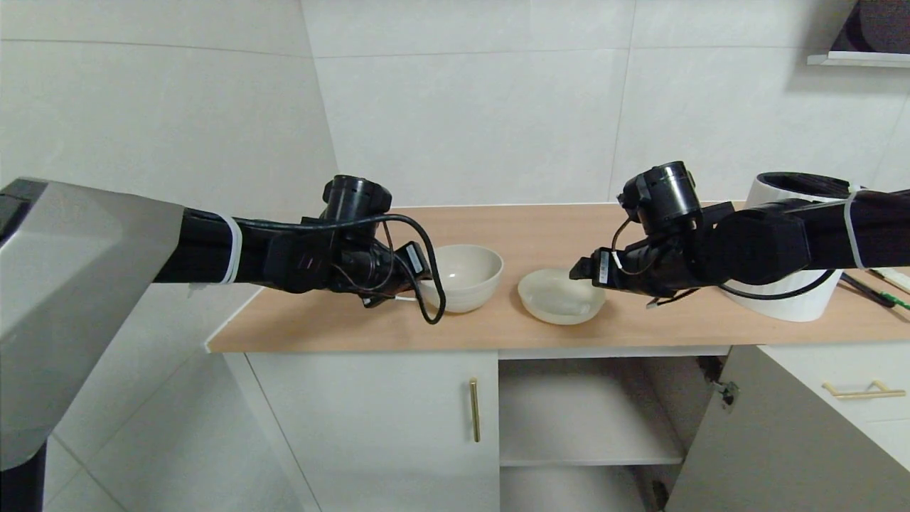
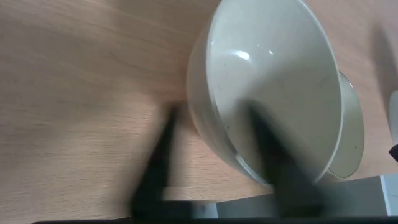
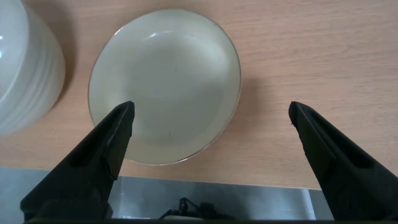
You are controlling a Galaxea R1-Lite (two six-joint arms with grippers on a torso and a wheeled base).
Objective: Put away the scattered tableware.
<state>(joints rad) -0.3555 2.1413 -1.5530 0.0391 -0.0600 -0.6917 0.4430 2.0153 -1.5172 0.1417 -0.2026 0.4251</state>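
A deep cream bowl (image 1: 463,276) stands on the wooden counter (image 1: 341,320), left of a shallow cream dish (image 1: 561,297). My left gripper (image 1: 419,281) is at the bowl's left side. In the left wrist view the bowl (image 2: 267,81) sits between the open fingers (image 2: 155,171), one outside the wall and one over the inside. My right gripper (image 1: 579,274) hovers at the dish's right rim. It is open wide in the right wrist view, where the dish (image 3: 165,87) lies ahead of the gripper (image 3: 211,165) and nothing is held.
A white cylindrical container (image 1: 785,284) stands on the counter behind my right arm, with dark utensils (image 1: 871,291) beside it. Below the counter a cabinet door (image 1: 775,441) hangs open, showing a bare shelf (image 1: 583,444). Tiled wall backs the counter.
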